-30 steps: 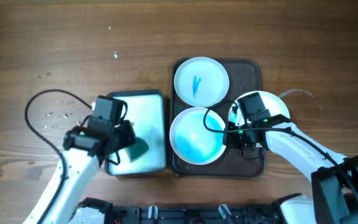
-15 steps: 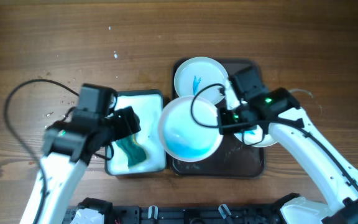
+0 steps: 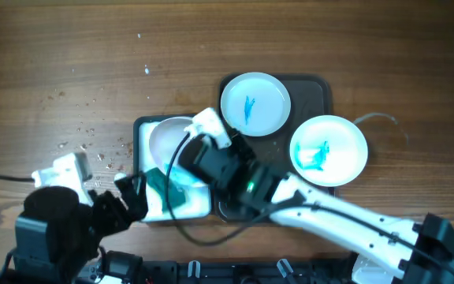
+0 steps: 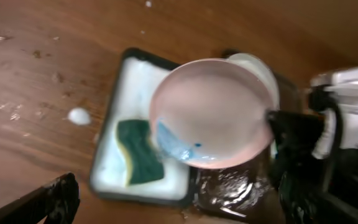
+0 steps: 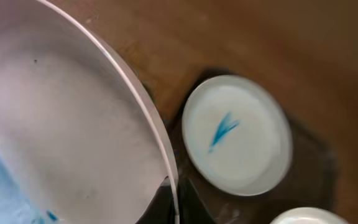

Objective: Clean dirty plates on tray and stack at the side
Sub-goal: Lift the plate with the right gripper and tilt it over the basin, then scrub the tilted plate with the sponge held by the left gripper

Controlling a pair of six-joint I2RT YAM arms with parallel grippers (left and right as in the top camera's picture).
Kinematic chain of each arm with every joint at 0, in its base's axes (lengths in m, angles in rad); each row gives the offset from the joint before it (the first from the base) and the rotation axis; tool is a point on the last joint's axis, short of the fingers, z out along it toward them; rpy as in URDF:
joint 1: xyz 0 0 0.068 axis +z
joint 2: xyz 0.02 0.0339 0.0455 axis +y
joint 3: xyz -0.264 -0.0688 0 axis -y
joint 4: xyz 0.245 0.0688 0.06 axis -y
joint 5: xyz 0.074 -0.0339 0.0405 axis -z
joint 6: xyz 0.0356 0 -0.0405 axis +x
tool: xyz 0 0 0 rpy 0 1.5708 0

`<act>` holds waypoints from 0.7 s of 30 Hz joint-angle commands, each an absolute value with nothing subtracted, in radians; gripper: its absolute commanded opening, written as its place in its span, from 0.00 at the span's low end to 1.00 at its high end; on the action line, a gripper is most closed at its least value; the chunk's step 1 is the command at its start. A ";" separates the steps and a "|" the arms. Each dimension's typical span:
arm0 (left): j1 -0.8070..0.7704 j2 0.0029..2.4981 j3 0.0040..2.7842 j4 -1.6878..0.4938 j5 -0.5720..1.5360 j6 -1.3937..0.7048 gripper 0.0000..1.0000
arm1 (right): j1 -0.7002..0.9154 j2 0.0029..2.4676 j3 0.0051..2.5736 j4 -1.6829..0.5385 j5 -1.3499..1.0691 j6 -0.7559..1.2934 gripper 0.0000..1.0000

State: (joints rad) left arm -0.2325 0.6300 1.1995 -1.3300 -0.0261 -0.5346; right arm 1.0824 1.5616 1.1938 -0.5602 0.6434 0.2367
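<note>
My right gripper (image 5: 174, 208) is shut on the rim of a white plate (image 5: 61, 124) with a blue smear. It holds that plate (image 3: 168, 140) tilted over the small white-lined tray (image 3: 139, 134). A green sponge (image 4: 138, 152) lies loose in that small tray. My left gripper (image 4: 179, 211) is wide open and empty, near the table's front edge, short of the sponge (image 3: 162, 188). A second plate (image 3: 255, 103) with a blue mark sits at the back of the dark brown tray (image 3: 312, 85). A third plate (image 3: 329, 150), smeared blue, lies over the brown tray's right edge.
White flecks and crumbs (image 3: 85, 134) are scattered on the wood left of the small tray. A thin wet streak curves by the right plate. The brown tray's near part (image 4: 229, 186) is wet and bare. My right arm (image 3: 314, 209) crosses the front of the brown tray.
My left gripper opened, let go of the sponge and drew back toward the front left. My right arm lifted the blue-smeared plate off the brown tray and carried it left over the small tray.
</note>
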 commanded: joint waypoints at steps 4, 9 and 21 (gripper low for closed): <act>-0.223 0.624 1.208 -1.382 -0.092 -0.539 1.00 | 1.229 1.561 1.209 -0.509 1.055 0.078 0.04; -0.223 0.624 1.208 -1.392 -0.092 -0.540 1.00 | 1.275 1.561 1.209 -0.458 1.151 0.077 0.04; -0.223 0.624 1.207 -1.404 -0.091 -0.540 1.00 | 1.293 1.561 1.209 -0.403 1.153 0.040 0.04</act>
State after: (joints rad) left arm -0.2325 0.6247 1.1995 -1.4067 -0.0750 -0.5365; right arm 1.2934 1.5616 1.1938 -0.4088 1.1496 0.0170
